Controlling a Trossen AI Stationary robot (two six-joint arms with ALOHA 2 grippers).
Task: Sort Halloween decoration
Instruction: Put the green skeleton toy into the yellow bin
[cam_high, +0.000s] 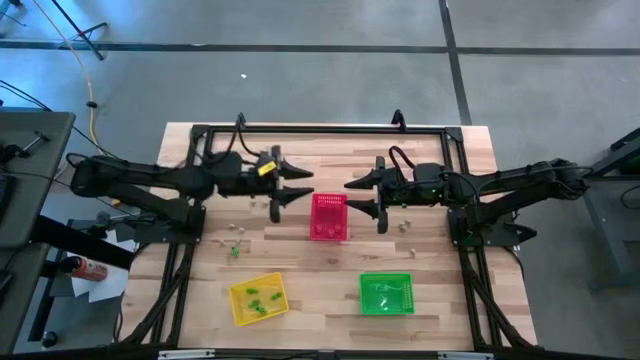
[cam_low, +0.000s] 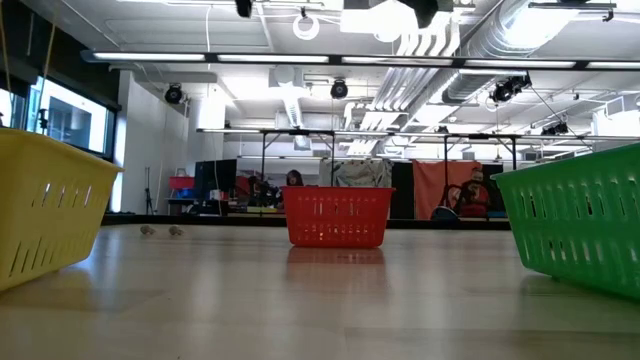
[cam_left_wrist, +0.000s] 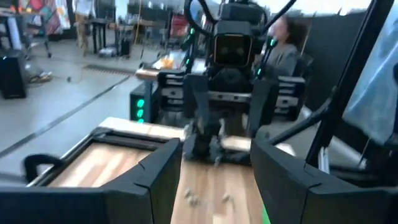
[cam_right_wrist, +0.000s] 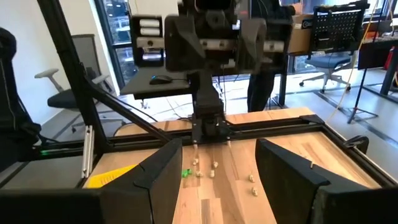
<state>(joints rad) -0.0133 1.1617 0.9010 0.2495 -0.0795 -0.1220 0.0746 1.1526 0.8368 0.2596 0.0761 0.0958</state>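
Tiny Halloween decoration pieces lie loose on the wooden table: pale ones (cam_high: 236, 228) and a green one (cam_high: 235, 251) on the left, pale ones (cam_high: 405, 225) on the right. Others lie in the yellow basket (cam_high: 258, 298) and the green basket (cam_high: 386, 293). My left gripper (cam_high: 296, 185) hangs open above the table, just left of the red basket's far end. My right gripper (cam_high: 362, 196) hangs open just right of it. The two point level at each other. Each wrist view shows bare fingers, left gripper (cam_left_wrist: 216, 146) and right gripper (cam_right_wrist: 219, 146), with nothing between them.
A black metal frame (cam_high: 330, 128) runs along the table's far edge and down both sides. In the low view the red basket (cam_low: 337, 215) stands mid-table between the yellow basket (cam_low: 50, 205) and the green basket (cam_low: 580, 225), with two pale pieces (cam_low: 162, 231) behind.
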